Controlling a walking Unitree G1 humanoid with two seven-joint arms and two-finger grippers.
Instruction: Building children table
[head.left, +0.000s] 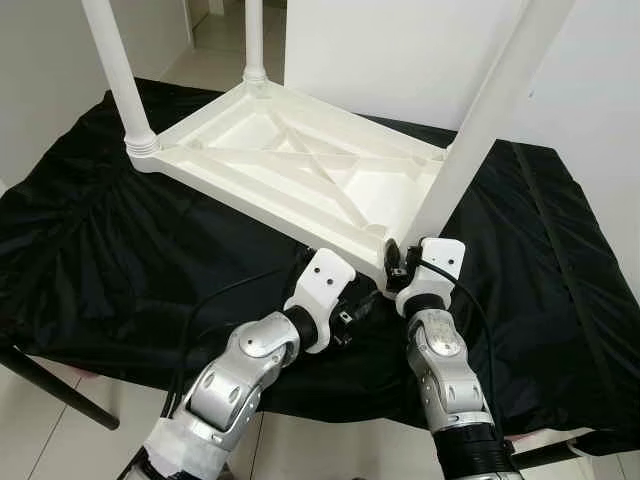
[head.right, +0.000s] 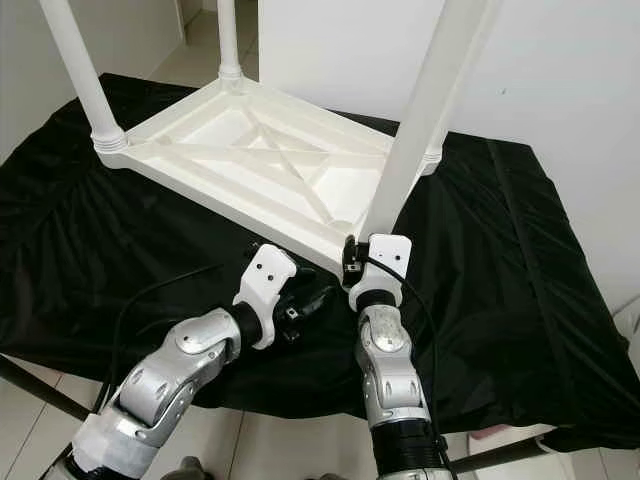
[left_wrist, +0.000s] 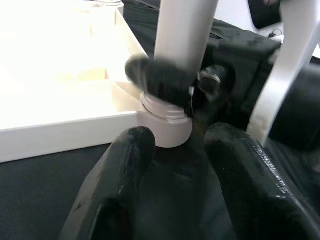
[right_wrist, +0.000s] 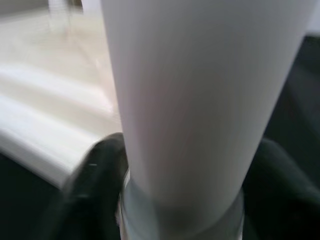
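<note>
Right gripper (head.left: 393, 262) clamped round the near table leg (head.left: 478, 140) base; left gripper (left_wrist: 175, 165) spread wide just beside that leg.

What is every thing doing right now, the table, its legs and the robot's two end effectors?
Table top: upside down on the black cloth.
Near leg: standing in its corner socket, leaning a little.
Far legs: upright in their sockets.
Right end effector: fingers on either side of the near leg's base.
Left end effector: open, just in front of that corner, holding nothing.
</note>
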